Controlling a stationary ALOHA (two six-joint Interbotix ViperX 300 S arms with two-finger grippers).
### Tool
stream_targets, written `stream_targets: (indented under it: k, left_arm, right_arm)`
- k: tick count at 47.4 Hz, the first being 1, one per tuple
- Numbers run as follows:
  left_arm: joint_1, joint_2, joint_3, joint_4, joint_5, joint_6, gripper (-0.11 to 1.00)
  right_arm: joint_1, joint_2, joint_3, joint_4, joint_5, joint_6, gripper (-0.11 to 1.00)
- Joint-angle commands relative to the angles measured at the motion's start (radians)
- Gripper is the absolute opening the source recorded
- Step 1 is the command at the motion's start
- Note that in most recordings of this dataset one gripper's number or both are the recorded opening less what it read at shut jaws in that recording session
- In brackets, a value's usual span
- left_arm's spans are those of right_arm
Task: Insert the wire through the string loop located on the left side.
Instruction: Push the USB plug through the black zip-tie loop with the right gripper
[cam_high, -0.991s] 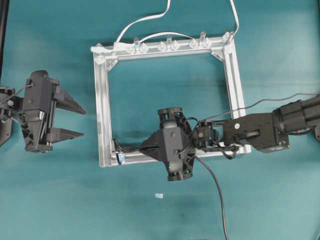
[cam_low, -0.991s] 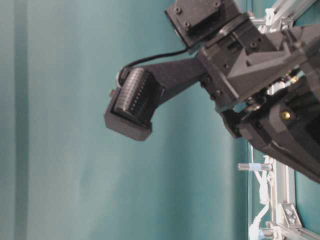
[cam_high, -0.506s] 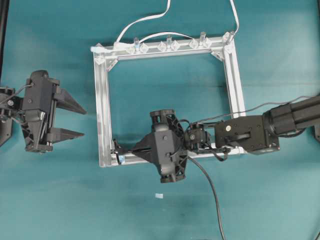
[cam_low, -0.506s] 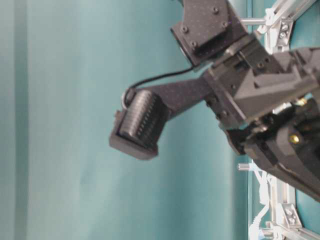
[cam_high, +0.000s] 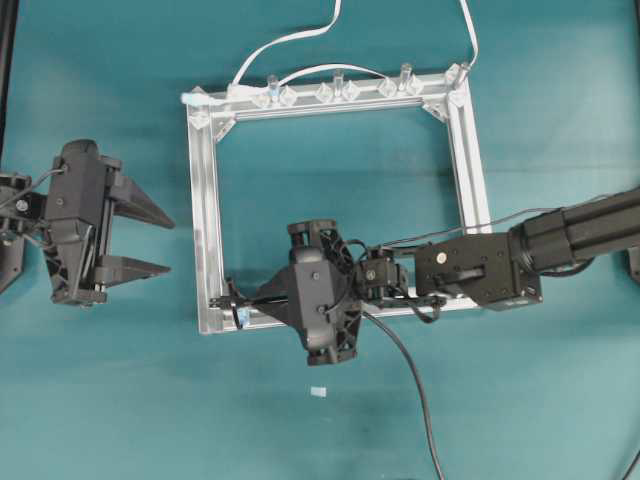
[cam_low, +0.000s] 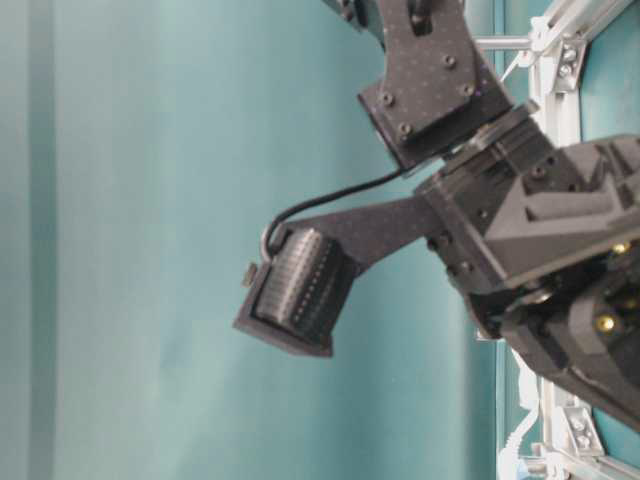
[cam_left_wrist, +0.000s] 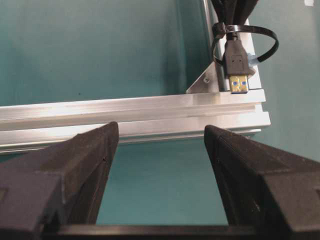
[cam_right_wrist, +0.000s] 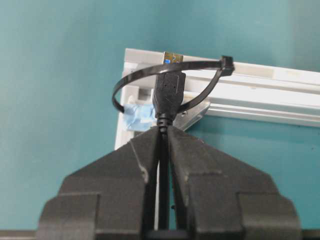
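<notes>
The wire's black plug (cam_right_wrist: 169, 87) sits inside the string loop (cam_right_wrist: 200, 63), its gold tip poking past the band. The loop stands at the aluminium frame's (cam_high: 207, 200) lower-left corner, with a pale-blue tab (cam_right_wrist: 137, 115) at its base. My right gripper (cam_right_wrist: 162, 129) is shut on the wire just behind the plug, and the cable (cam_high: 420, 400) trails toward the near edge. The left wrist view shows the plug (cam_left_wrist: 236, 57) and loop (cam_left_wrist: 276, 42) beyond the frame rail. My left gripper (cam_high: 168, 244) stands open and empty, left of the frame and apart from it (cam_left_wrist: 161, 131).
A white cable (cam_high: 290, 40) runs through clear clips (cam_high: 338, 88) along the frame's far bar. A small white scrap (cam_high: 318, 391) lies on the teal table in front of the frame. The right arm (cam_high: 480, 280) lies across the frame's near bar.
My right gripper has moved left along the frame's near bar, carrying the plug into the lower-left corner. The left gripper has not moved.
</notes>
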Motion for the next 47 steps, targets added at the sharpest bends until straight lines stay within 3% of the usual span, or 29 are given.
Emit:
stream_targets:
  k: [1,47]
  left_arm:
    - [-0.008,0.0,-0.021,0.002,-0.005,-0.006,0.72]
    - [-0.041,0.002,-0.044,0.002,0.08,-0.006,0.72]
  right_arm:
    - [-0.003,-0.018,-0.028,-0.003,-0.011,-0.002,0.08]
    - [-0.006,0.011,-0.081,-0.003,-0.011,-0.002,0.08]
